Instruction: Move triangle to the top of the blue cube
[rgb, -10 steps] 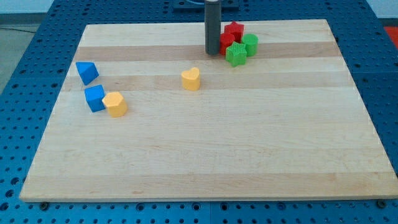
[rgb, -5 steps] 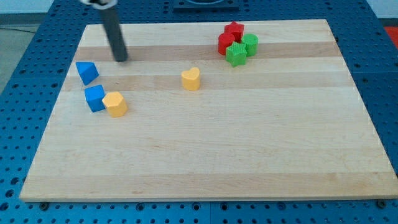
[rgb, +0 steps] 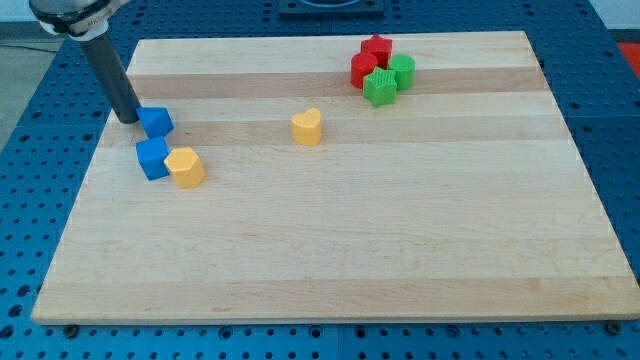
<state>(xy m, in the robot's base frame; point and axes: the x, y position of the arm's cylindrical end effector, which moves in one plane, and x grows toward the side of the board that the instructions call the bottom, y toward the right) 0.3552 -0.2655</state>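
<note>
Two blue blocks sit at the view's left of the counter (rgb: 330, 250): the blue triangle (rgb: 155, 122) above, the blue cube (rgb: 152, 158) just below it toward the view's bottom. They look touching or nearly so; the gap is too small to call.

The arm's tip (rgb: 129, 119) is down on the counter edge, right against the triangle's left side. The tool is a bare rod, so nothing is clenched or grasped; contact is by pushing only.

Step in hand: final placement push. The triangle already lies roughly at the top of the cube, slightly to the right of centre at most. Judgement: task is near done.

Next move calls for a small trim only, if any. A longer push rightward from this side would likely slide the triangle off past the cube.

Risk: the yellow block (rgb: 185, 167) touches the cube's right side, so any shove on the cube moves both.

The yellow heart-like block (rgb: 308, 127) and the red and green cluster (rgb: 380, 70) are well apart, no concern.
</note>
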